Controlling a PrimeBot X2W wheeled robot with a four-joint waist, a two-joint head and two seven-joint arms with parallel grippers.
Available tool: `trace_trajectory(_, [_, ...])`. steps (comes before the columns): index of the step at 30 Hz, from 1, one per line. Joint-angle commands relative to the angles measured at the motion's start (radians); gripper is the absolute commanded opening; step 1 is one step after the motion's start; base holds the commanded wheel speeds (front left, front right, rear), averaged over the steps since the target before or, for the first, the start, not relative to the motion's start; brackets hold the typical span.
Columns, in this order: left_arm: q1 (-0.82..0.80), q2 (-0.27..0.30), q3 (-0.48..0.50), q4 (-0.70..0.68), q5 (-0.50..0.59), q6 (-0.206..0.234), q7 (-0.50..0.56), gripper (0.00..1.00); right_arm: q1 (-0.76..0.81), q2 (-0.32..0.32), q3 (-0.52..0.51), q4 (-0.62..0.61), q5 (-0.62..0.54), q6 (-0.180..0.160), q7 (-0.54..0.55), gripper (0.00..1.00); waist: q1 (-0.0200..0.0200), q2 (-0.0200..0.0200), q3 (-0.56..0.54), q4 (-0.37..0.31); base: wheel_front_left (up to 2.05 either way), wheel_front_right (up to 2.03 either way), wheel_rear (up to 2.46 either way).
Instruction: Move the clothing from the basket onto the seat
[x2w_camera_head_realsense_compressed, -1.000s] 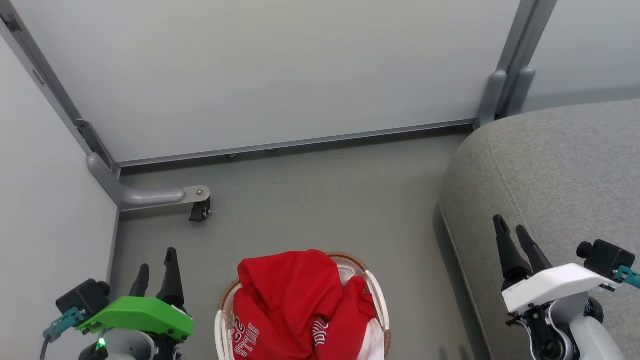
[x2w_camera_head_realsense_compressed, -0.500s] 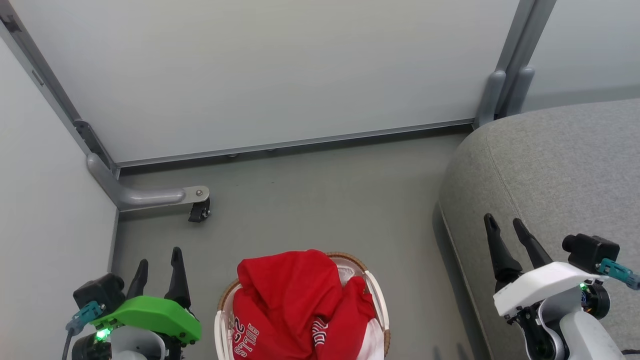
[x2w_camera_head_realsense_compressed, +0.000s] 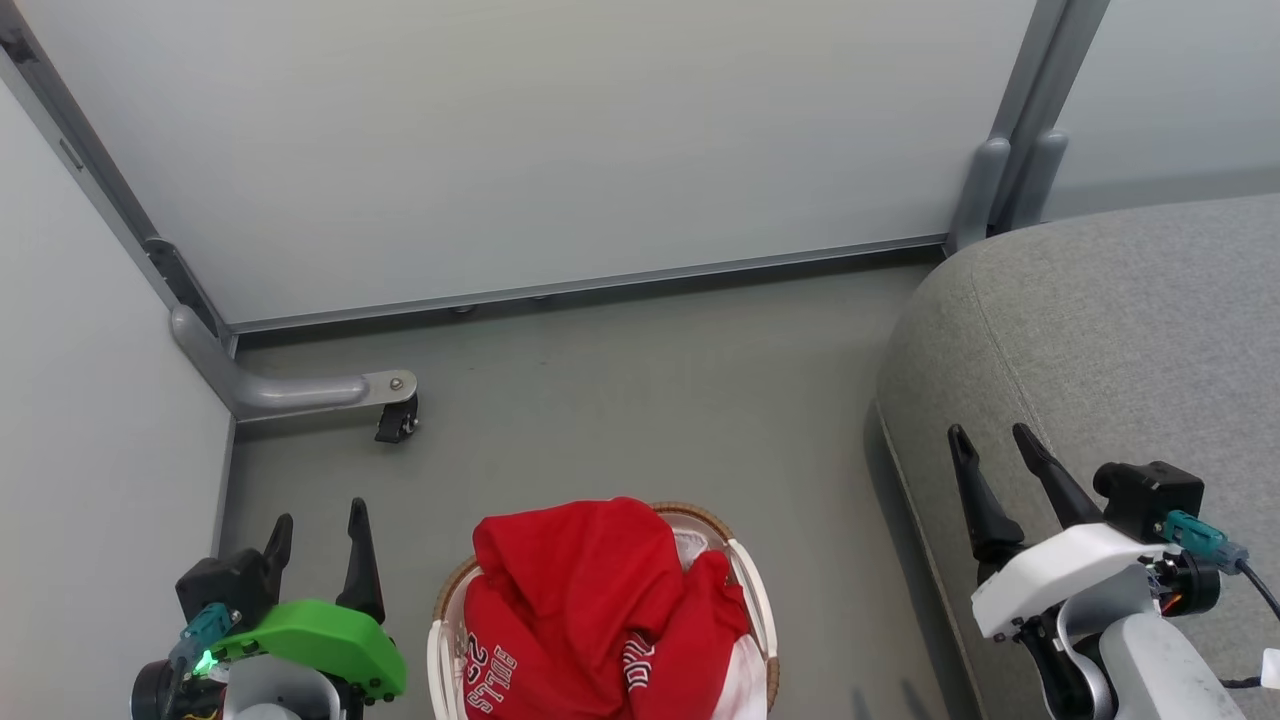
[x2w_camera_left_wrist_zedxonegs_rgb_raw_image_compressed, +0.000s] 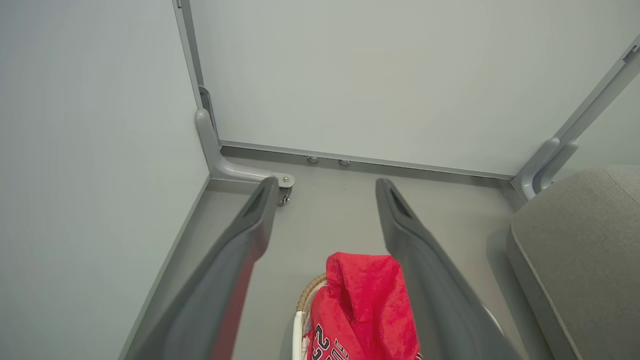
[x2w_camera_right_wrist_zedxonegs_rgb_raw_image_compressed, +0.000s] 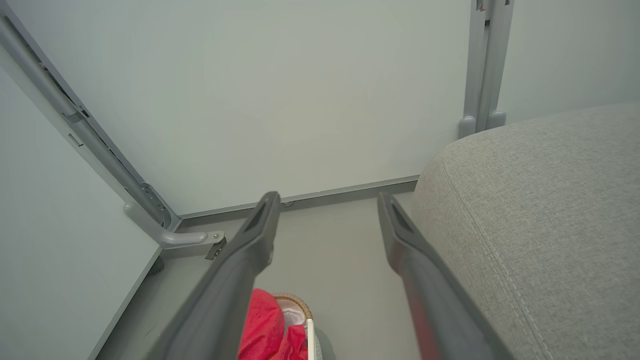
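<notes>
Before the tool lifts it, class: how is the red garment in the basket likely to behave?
Probably floppy: the red garment lies crumpled in folds, heaped above the basket rim, so it should drape from a pinch. Likely light for its bulk, being cloth. It might drag the white liner along.

head cam looking down-forward from high up; both wrist cams held lower, faced at same wall (x2w_camera_left_wrist_zedxonegs_rgb_raw_image_compressed: 350, 75); basket (x2w_camera_head_realsense_compressed: 756, 598), seat (x2w_camera_head_realsense_compressed: 1100, 320) shared by all three

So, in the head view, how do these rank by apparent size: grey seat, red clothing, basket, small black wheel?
1. the seat: largest.
2. the clothing and the basket: unsure, since the clothing and the picture's edge hide most of the basket.
3. the black wheel: smallest.
</notes>
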Motion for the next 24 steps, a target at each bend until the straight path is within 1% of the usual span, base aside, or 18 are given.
trace_trajectory(1, [-0.028,0.011,-0.002,-0.002,0.033,0.009,-0.01,1.0,-0.022,-0.01,0.004,-0.005,-0.033,0.0,-0.011,1.0,0.0,0.0,0.001,-0.001,0.0,0.0,0.0])
trace_trajectory(9, [-0.029,0.014,-0.007,0.009,0.104,0.014,-0.029,1.0,-0.028,-0.015,0.008,0.003,-0.114,0.0,-0.03,1.0,0.0,0.0,0.005,-0.001,0.0,0.0,0.0])
trace_trajectory(14, [-0.024,0.009,0.007,0.003,0.135,0.017,-0.041,1.0,-0.028,-0.01,0.01,0.006,-0.161,0.0,-0.042,1.0,0.0,0.0,0.006,-0.001,0.0,0.0,0.0])
trace_trajectory(24, [-0.022,-0.012,0.026,-0.001,0.225,-0.011,-0.062,1.0,-0.036,-0.008,0.009,0.011,-0.259,0.0,-0.063,1.0,0.0,0.0,0.017,-0.005,0.0,0.0,0.0])
